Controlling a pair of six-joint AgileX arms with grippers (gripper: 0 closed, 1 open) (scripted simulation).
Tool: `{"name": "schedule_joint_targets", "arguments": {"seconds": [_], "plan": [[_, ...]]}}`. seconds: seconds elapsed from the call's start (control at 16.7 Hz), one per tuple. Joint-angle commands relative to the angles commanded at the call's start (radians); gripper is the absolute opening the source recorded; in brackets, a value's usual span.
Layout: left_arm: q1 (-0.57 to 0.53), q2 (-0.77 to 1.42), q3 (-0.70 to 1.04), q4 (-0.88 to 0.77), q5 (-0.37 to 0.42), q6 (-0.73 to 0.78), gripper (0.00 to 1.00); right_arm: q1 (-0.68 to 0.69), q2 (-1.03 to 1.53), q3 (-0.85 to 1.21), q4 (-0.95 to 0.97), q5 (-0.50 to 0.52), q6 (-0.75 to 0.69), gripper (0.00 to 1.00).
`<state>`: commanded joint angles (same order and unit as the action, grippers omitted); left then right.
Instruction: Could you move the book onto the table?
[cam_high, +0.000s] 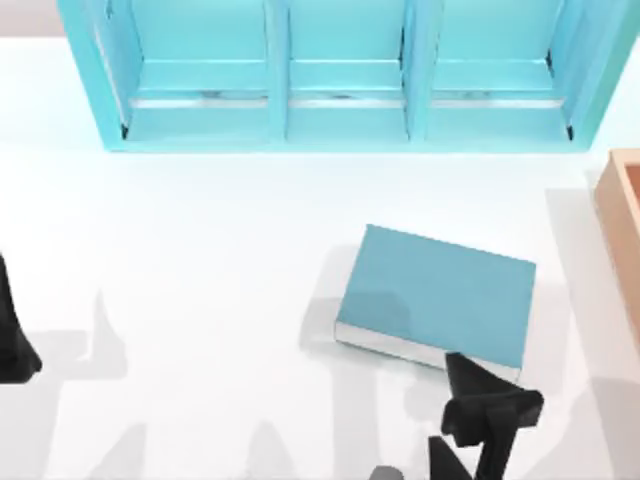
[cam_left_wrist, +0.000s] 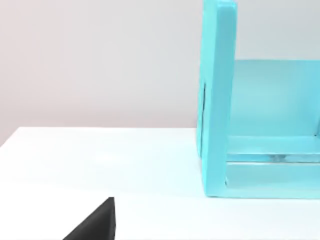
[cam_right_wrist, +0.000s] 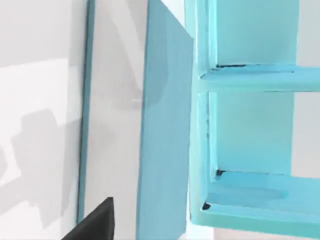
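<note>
The teal-blue book (cam_high: 440, 295) lies flat on the white table (cam_high: 200, 280), right of centre, with its white page edges toward the near side. My right gripper (cam_high: 445, 400) hovers at the book's near right corner, turned on its side and open, holding nothing. The right wrist view shows the book's cover (cam_right_wrist: 165, 125) edge-on in front of the shelf, with one black finger (cam_right_wrist: 95, 222) apart from it. My left gripper (cam_high: 12, 340) is parked at the table's left edge, open, and one of its fingers (cam_left_wrist: 97, 225) shows in the left wrist view.
The light-blue shelf unit (cam_high: 340, 120) spans the back of the table, its three compartments holding nothing; it also appears as the shelf (cam_left_wrist: 220, 100) and the shelf (cam_right_wrist: 240, 80) in the wrist views. A tan wooden box (cam_high: 625, 230) stands at the right edge.
</note>
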<state>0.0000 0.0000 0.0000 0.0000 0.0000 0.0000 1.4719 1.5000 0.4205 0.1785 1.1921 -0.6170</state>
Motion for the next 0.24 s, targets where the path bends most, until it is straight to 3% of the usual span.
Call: {"name": "schedule_joint_targets", "arguments": {"seconds": [0.24], "plan": [[0.000,0.000,0.000,0.000,0.000,0.000,1.00,0.013,-0.019,-0.011,-0.061,0.046,0.010,1.00]]}}
